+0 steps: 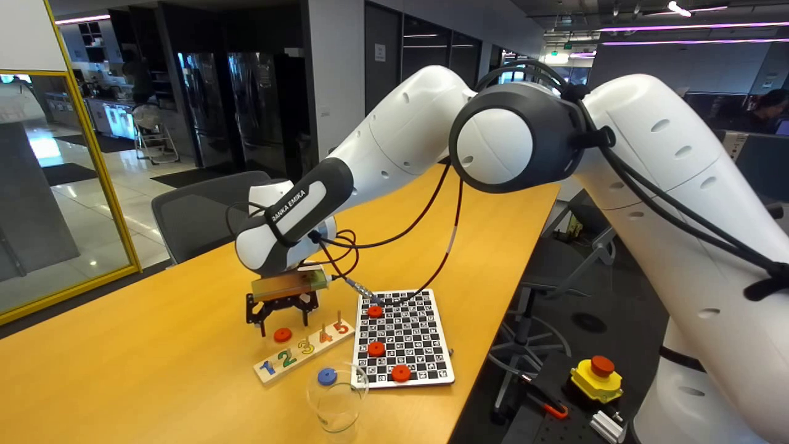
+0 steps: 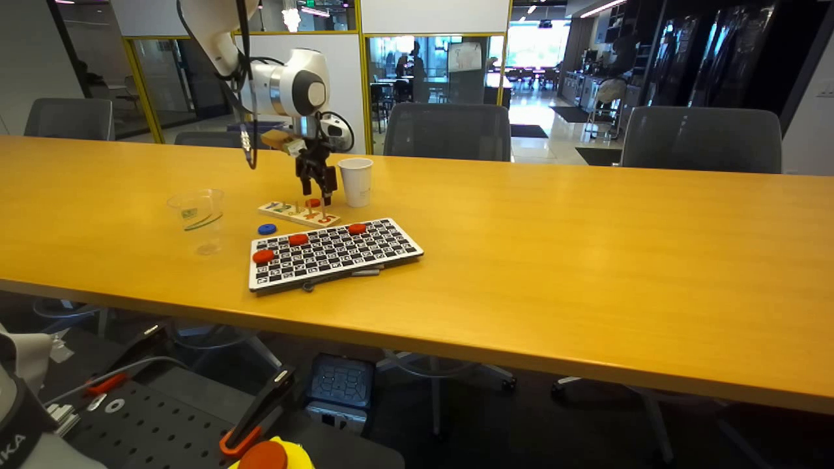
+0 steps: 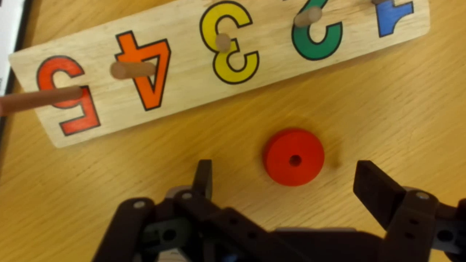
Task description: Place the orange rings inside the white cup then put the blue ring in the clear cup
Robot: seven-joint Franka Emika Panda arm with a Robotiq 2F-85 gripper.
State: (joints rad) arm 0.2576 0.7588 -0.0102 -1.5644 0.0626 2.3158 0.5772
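Orange ring [image 3: 285,156], room to pincer [image 3: 284,171] edges

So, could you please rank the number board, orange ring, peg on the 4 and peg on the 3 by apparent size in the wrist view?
Largest to smallest:
Number board, partly out of frame
Orange ring
Peg on the 4
Peg on the 3, seen nearly end-on, so its length is unsure

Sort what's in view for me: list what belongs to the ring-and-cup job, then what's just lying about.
For the job:
orange rings, three on the checkered board, one on the table
white cup
blue ring
clear cup

Just lying about:
checkered board, though three rings rest on it
numbered peg board
yellow box with a red button, off the table
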